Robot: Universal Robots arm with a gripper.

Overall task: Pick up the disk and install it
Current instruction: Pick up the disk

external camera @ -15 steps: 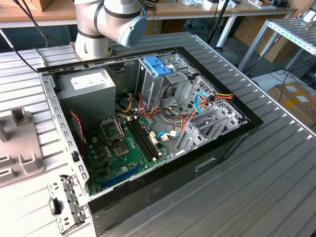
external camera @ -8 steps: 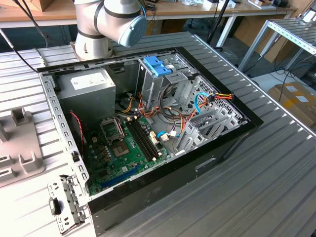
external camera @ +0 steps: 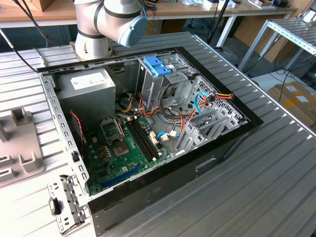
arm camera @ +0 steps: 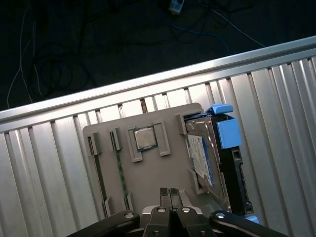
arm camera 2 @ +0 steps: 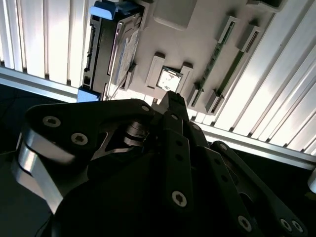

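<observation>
The black end effector (arm camera: 166,193), fingertips pressed together, hangs above a pale grey plastic holder tray (arm camera: 148,177). Ahead of it, the tray's raised clips ring a square silver chip (arm camera: 144,138). On one flank the dark grey disk in its light-blue frame (arm camera: 215,158) stands up like a wall. On the opposite flank the ribbed aluminium bench (arm camera: 44,168) gives open passage.
</observation>
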